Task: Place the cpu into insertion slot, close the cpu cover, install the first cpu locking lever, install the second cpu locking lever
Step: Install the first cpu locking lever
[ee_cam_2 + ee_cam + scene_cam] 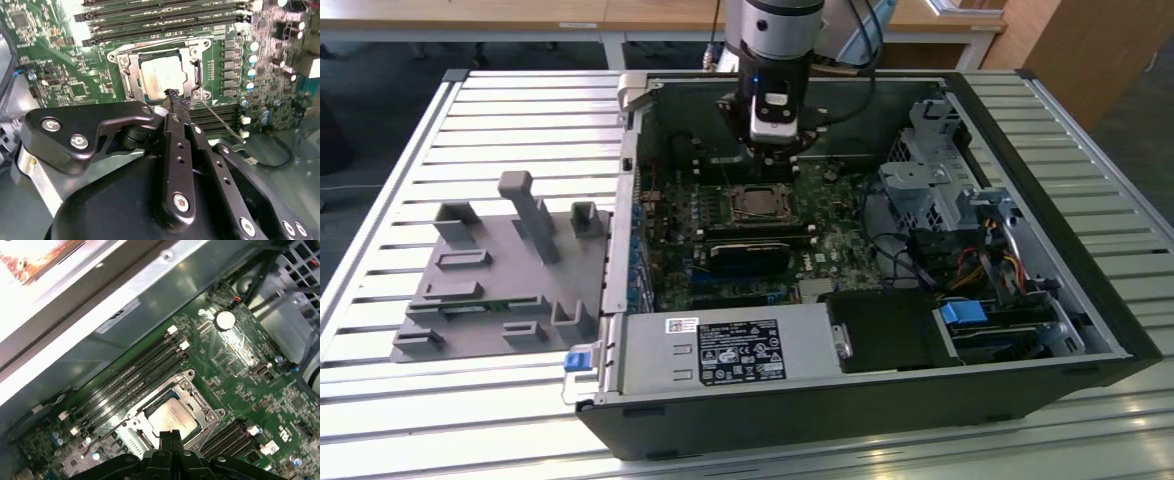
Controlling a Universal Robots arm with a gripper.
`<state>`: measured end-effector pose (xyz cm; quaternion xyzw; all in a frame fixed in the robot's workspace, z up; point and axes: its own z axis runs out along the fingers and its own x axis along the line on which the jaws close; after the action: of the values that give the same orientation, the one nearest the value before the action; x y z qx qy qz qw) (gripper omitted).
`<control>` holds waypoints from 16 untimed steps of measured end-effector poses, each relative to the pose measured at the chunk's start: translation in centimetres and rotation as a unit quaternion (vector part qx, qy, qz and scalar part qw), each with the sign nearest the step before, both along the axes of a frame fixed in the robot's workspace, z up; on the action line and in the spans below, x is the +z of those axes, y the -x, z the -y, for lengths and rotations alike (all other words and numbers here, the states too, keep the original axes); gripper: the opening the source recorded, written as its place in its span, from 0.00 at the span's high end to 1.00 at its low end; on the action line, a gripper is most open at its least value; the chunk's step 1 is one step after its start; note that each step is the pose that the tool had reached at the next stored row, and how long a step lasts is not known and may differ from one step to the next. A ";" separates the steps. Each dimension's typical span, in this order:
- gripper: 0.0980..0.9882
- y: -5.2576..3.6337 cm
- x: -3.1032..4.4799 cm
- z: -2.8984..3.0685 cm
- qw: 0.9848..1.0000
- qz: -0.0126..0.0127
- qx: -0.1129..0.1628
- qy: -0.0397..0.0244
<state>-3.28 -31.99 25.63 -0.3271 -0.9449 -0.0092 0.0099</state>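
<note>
Claw (172, 96) is sitting with its fingers pressed together, narrow, holding nothing. In both wrist views its tip (169, 436) is hanging right at the edge of the cpu (162, 76); contact is too hard to judge.

The cpu (172, 417) is lying flat in the slot (735, 203), near the middle of the green board (65, 75). The cover (131, 75) is lying down around the chip, and the silver top is showing through its window.

In the second wrist view, a thin metal lever (219, 121) is sticking out at an angle from the slot's corner, just beside the claw.

Long black memory slots (160, 20) are running along one side of the slot.

In the exterior view the arm is reaching down into the open computer case (854, 425), which is sitting on the slatted table (520, 110). A grey holder block (494, 280) is resting on the table by the case's edge on the exterior view's left.
</note>
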 end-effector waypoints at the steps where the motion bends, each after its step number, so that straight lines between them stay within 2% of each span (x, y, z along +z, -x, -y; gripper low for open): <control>1: 0.99 0.00 0.00 0.00 1.000 0.000 0.008 0.000; 5: 0.99 0.00 -0.01 0.00 0.999 0.000 0.041 0.000; 9: 0.99 0.00 -0.03 0.00 0.997 0.000 0.077 0.000; 12: 0.99 0.00 -0.04 0.00 0.995 0.000 0.104 0.000; 16: 0.99 0.00 -0.05 0.00 0.990 0.000 0.140 0.000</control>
<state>-3.28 -31.99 25.58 -0.1914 -0.9814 -0.0076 0.0111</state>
